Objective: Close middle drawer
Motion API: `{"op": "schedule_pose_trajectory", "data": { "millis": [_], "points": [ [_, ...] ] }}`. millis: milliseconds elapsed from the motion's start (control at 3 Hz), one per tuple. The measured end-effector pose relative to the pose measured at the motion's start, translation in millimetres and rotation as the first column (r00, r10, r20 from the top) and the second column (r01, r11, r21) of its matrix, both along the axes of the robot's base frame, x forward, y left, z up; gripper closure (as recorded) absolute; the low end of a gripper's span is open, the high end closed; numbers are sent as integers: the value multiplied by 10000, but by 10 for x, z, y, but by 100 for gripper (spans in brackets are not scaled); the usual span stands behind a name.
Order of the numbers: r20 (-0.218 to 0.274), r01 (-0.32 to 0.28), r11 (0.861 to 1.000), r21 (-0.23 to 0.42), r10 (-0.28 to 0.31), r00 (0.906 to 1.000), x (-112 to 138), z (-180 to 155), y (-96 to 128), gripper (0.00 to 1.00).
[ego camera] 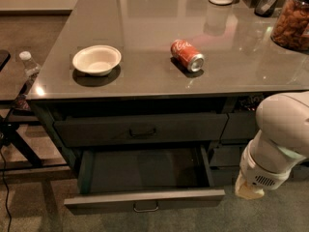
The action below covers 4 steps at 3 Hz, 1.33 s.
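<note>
drawer (pixel 145 198): pulled far out under the desk's (pixel 145 23) front edge | claw (pixel 249 191): low by the front right corner, right of the drawer, not touching it; wide or narrow, I cannot tell | bowl (pixel 96 59), can (pixel 187 55): on top

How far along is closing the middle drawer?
Nothing looks done: the middle drawer is pulled far out, tray exposed. In hand: the end effector hangs right of its front, apart from the handle. Left: reach the front and push it shut.

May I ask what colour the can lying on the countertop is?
Red, silver-ended metal can, camera view; the gripper hangs low at right.
</note>
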<state>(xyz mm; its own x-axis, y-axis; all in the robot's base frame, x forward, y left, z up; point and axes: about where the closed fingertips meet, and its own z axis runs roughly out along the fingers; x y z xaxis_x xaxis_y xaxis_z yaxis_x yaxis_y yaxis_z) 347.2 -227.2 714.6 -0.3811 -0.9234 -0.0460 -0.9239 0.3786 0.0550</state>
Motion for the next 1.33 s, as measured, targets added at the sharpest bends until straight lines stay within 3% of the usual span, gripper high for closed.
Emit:
{"op": "schedule_pose_trajectory", "data": {
  "millis": [333, 667, 1333],
  "points": [
    [0, 0, 10000, 0, 0, 10000, 0, 0, 0, 100],
    [-275, 237, 9997, 102, -234, 9993, -89, -357, 25, 100],
    [-908, 456, 9981, 422, -416, 9950, -28, -1221, 172, 100]
  ]
}}
